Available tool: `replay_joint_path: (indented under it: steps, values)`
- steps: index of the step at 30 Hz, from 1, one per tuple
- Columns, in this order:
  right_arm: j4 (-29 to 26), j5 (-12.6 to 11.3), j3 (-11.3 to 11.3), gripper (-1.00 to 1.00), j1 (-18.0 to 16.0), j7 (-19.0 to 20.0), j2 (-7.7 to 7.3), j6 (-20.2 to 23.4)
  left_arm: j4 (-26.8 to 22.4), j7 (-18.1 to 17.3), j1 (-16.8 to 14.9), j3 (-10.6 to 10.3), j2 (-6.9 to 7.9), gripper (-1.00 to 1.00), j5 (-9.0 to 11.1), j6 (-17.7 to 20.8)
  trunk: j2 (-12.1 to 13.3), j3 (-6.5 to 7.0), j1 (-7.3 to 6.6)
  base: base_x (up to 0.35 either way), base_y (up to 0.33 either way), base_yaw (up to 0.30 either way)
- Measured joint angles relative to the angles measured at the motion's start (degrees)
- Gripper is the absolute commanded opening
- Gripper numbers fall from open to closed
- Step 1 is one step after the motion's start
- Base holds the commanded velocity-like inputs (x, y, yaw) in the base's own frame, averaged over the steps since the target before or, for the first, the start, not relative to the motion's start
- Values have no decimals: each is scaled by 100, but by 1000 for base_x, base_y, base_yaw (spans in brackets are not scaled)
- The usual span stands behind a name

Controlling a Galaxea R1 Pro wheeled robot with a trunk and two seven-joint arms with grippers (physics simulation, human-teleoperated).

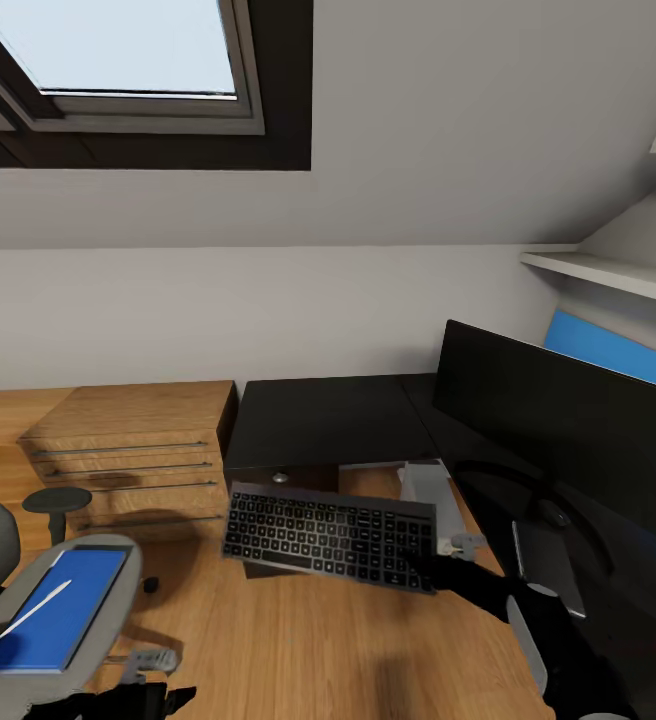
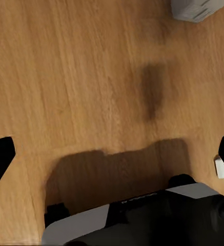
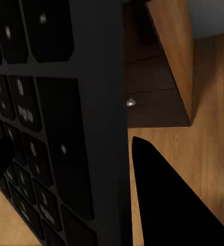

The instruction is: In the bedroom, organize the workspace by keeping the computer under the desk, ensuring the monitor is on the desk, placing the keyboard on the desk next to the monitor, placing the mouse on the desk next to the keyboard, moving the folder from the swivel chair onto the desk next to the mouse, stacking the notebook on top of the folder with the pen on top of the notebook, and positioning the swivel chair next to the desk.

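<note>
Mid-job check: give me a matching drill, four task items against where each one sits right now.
Things:
1. keyboard
2. folder
3. pen
4. monitor

Places:
A. on the swivel chair seat
B. standing on the desk
C. held off the floor in the right gripper
D. lying on the blue cover

Pairs: 1-C, 2-A, 3-D, 4-B

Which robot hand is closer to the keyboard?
Right. The right gripper grips the keyboard by its end, holding it in the air. The left gripper hangs open over bare floor, away from it.
</note>
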Motion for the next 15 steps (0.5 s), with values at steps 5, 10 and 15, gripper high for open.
replay_joint_path:
  steps: [5, 10, 15]
  values:
    - [-12, -22, 2, -100, 0, -252, 158, 11, 301, 982, 0, 44, -428, 100, 118, -48, 0, 0, 0, 0, 0, 0]
    - [-118, -23, 8, -100, 0, -1059, 458, -9, 686, 1838, 0, 54, -840, 100, 247, -712, 0, 0, 0, 0, 0, 0]
    - [-374, -41, 2, -100, -1, -2187, 825, -51, 1041, 2405, 0, 70, -1126, 100, 286, -1187, -1, 0, 0, 0, 0, 0]
